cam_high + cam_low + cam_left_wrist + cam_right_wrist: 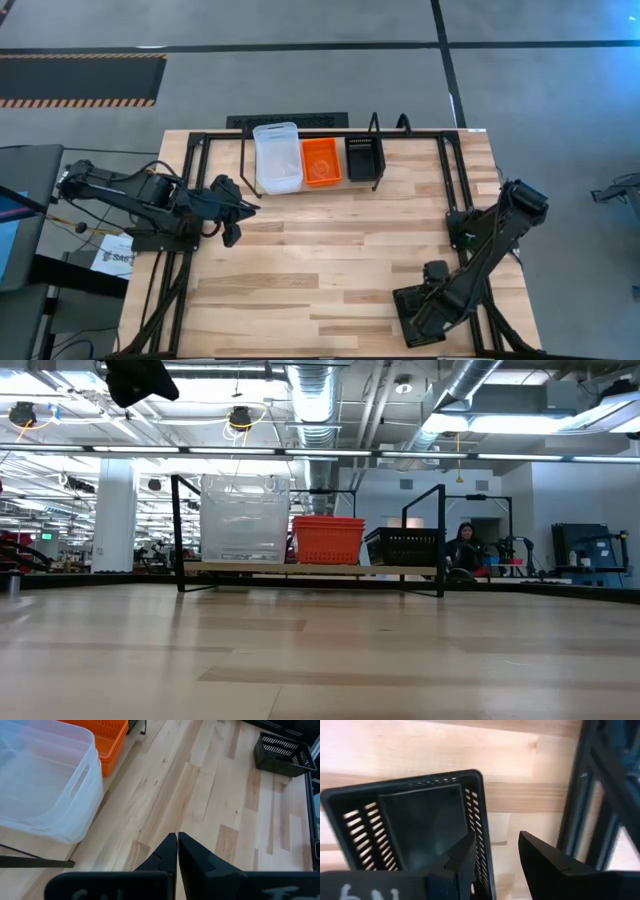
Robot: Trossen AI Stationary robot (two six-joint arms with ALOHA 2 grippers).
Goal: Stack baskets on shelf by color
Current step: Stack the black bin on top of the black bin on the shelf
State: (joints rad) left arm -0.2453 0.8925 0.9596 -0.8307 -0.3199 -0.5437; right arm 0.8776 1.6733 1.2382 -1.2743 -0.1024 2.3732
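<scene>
The shelf (pixel 345 184) stands at the table's far edge. On its board sit a stack of clear baskets (pixel 277 157), a stack of orange baskets (pixel 321 161) and a black basket (pixel 363 158); the low view shows the clear stack (pixel 243 518), the orange stack (pixel 328 540) and the black basket (pixel 405 545). Another black perforated basket (pixel 415 830) rests on the table near the right near corner (pixel 415 315). My right gripper (pixel 496 837) is open, one finger inside this basket's side wall (pixel 485 825) and one outside. My left gripper (pixel 177 842) is shut, hovering left of the shelf (pixel 235 210).
Black frame rails (pixel 455 200) run along the table's sides, and one (pixel 600 795) lies close beside the right gripper. Bare wood (pixel 320 260) spans the table's middle. A person (pixel 465 545) sits in the room far behind the shelf.
</scene>
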